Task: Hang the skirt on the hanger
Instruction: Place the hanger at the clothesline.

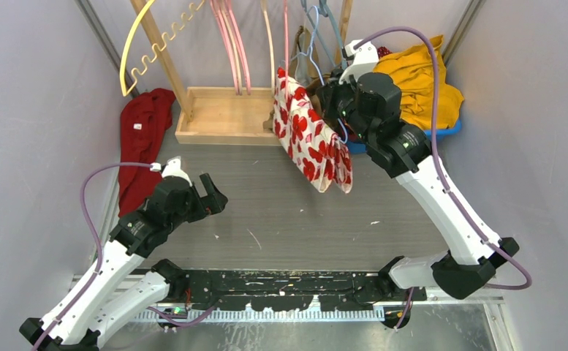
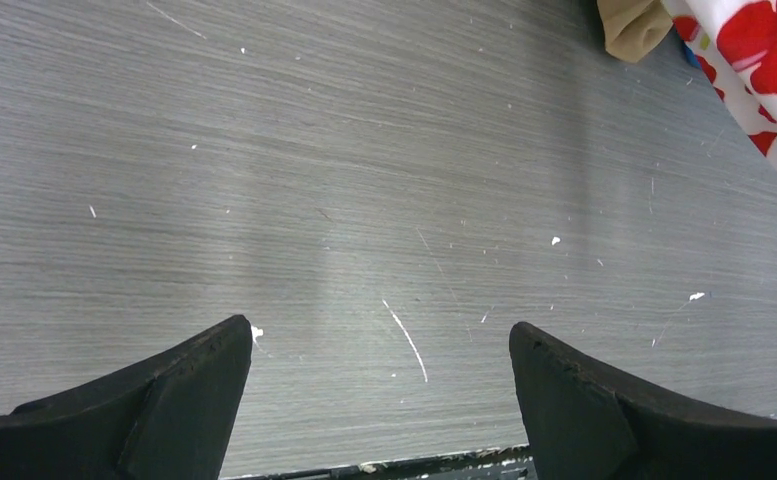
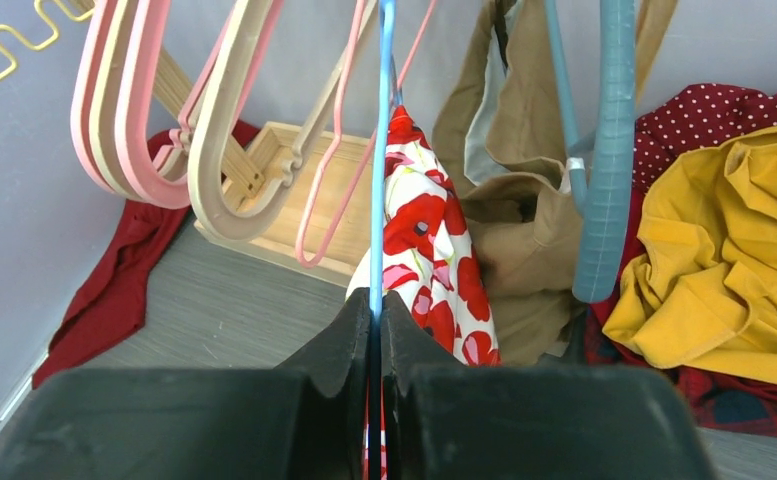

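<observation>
The right gripper [image 3: 376, 305] pinches the thin blue hanger [image 3: 379, 150] at the far right of the desk [image 1: 281, 212]. The red-flowered skirt [image 1: 310, 139] hangs just left of it. The left gripper [image 2: 379, 332] hovers wide open, near left.

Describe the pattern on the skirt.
The skirt is white with large red flowers; the top external view shows it best.
</observation>
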Motion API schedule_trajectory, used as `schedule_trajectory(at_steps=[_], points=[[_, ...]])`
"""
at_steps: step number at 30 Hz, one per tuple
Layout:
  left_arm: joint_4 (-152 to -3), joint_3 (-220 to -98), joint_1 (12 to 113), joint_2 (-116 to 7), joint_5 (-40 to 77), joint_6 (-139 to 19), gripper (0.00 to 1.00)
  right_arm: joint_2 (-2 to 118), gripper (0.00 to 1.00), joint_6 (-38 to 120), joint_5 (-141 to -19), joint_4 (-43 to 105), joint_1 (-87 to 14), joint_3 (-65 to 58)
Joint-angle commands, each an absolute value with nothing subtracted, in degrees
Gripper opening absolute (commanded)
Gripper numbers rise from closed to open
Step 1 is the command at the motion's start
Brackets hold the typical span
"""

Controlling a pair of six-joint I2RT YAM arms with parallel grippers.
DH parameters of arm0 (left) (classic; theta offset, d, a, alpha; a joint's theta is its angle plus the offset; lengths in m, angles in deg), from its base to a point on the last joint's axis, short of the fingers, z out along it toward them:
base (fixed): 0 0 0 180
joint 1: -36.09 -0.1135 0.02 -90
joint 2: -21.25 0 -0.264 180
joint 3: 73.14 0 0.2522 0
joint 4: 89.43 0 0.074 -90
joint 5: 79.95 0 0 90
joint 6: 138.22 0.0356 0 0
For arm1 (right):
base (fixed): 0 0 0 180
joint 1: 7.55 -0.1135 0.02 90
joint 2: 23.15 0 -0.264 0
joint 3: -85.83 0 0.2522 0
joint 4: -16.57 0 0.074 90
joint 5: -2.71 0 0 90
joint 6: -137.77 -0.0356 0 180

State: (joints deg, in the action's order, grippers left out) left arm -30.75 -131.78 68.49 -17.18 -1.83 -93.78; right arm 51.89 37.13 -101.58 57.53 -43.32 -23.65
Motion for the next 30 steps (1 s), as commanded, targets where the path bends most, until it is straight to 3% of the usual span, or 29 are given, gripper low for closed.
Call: schedule_trajectory(at_steps=[1,30], points=[[-29.98,-134.27,68.30,-17.09,-3.17,-92.26,0.99,51.55,0.01,36.31,-100.21,47.76,-43.15,-28.43],[-31.37,-131.77,68.34,-15.00,-2.40,-92.26,0.99,68.33,0.01,40.06,-102.80,43.39,-42.77,-47.65]])
